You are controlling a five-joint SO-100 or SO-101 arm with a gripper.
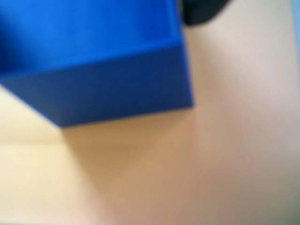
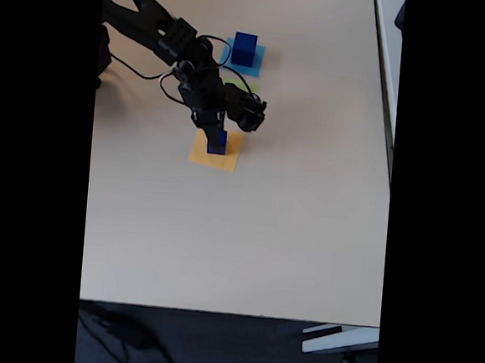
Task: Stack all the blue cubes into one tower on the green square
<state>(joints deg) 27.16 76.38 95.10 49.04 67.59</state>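
- Fixed view: the black arm reaches down over an orange patch (image 2: 215,152) on the worktop (image 2: 263,234), and its fingers (image 2: 216,137) are right at a small blue cube (image 2: 217,142).
- This small blue cube sits on the orange patch, right under the fingers. It looks like the fingers are on either side of it, but it is too small here to be sure.
- I cannot tell if the fingers are spread or squeezing the cube.
- A bigger blue cube (image 2: 244,48) sits on a light-blue patch (image 2: 253,63), well apart from the fingers, further up the worktop past the arm.
- The green square (image 2: 233,86) peeks out as a tiny lime bit behind the arm, between the fingers and the bigger cube. Most of it is hidden, and I see no cube on the bit that shows.
- So I think the job is near its start. No tower can be seen yet. Both cubes have yet to go onto the green square, one on top of the other.
- Wrist view: it is blurry. A blue cube (image 1: 108,70) is very close, at the top left, with the orange patch (image 1: 234,140) below it. This is probably the small cube by the fingers.
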